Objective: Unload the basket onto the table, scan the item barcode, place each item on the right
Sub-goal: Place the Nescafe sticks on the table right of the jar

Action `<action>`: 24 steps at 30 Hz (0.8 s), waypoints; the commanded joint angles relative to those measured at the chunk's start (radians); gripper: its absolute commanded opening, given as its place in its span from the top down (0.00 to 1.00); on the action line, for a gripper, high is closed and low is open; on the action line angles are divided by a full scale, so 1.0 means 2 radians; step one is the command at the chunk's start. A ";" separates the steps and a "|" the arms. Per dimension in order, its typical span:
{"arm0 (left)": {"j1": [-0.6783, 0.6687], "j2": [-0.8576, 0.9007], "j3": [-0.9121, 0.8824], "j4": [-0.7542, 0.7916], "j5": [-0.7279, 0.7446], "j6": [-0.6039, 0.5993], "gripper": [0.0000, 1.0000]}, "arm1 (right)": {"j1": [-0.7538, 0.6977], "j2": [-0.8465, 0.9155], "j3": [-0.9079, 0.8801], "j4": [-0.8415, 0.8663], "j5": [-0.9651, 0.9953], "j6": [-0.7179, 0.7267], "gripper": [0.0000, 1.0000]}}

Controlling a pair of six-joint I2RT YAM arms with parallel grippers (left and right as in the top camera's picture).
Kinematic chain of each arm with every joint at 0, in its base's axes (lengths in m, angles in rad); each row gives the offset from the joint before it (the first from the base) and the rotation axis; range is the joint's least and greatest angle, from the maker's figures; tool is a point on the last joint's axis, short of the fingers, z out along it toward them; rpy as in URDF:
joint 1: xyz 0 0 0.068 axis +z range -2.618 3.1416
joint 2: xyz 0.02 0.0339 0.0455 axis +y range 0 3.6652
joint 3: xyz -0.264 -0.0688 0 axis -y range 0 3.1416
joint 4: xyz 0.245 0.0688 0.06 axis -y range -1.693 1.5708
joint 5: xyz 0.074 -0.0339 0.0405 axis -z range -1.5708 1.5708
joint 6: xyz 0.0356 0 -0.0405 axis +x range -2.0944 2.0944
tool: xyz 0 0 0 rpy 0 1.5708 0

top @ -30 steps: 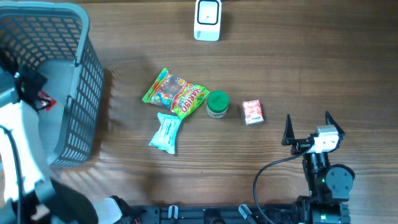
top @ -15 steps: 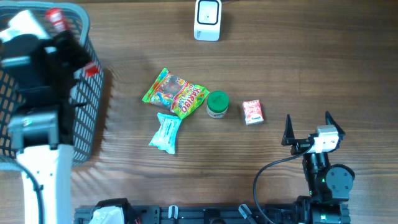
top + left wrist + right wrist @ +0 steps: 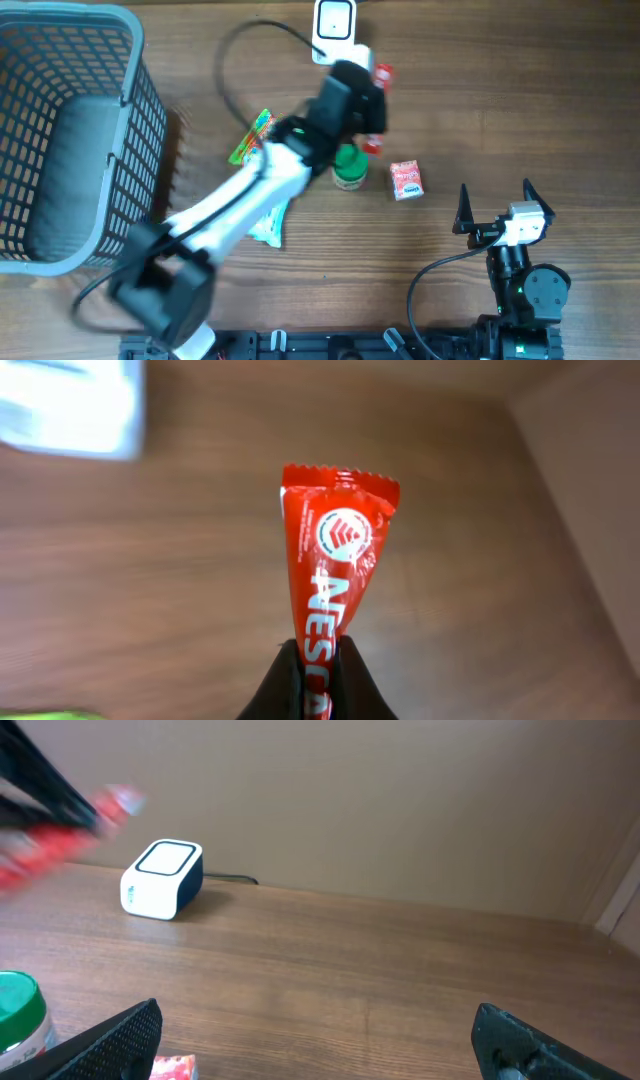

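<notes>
Your left gripper (image 3: 312, 678) pinches the red sachet (image 3: 335, 580) aloft near the scanner (image 3: 333, 22) (pickup done); lay it on the table next. The right gripper (image 3: 493, 208) rests spread, empty.

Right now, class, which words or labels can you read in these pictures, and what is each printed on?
"NESCA": red sachet, in the shut left gripper; the rest is hidden.
Red box: print too small to read.
Green bag: mostly covered, unreadable.
Scanner: no text legible.
</notes>
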 commanded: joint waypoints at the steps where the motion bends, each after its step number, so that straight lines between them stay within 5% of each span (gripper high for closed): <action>1: -0.034 0.062 0.006 0.058 0.070 -0.052 0.96 | 0.002 -0.004 -0.001 0.002 0.009 0.004 0.00; 12: -0.098 0.176 0.006 0.135 0.081 -0.126 0.96 | 0.002 -0.004 -0.001 0.002 0.009 0.004 0.00; 13: -0.101 0.178 0.006 0.138 0.080 -0.125 0.90 | 0.002 -0.004 -0.001 0.002 0.009 0.004 0.00; 15: -0.101 0.177 0.006 0.145 0.079 -0.125 0.59 | 0.002 -0.004 -0.001 0.003 0.009 0.004 0.00; 17: -0.097 0.177 0.007 0.152 0.079 -0.125 0.45 | 0.002 -0.004 -0.001 0.002 0.009 0.004 0.00; 21: -0.093 0.165 0.026 0.131 0.079 -0.119 0.45 | 0.002 -0.004 -0.001 0.002 0.009 0.004 0.00; 24: -0.089 0.154 0.070 0.066 0.060 -0.061 0.47 | 0.002 -0.004 -0.001 0.003 0.009 0.004 0.00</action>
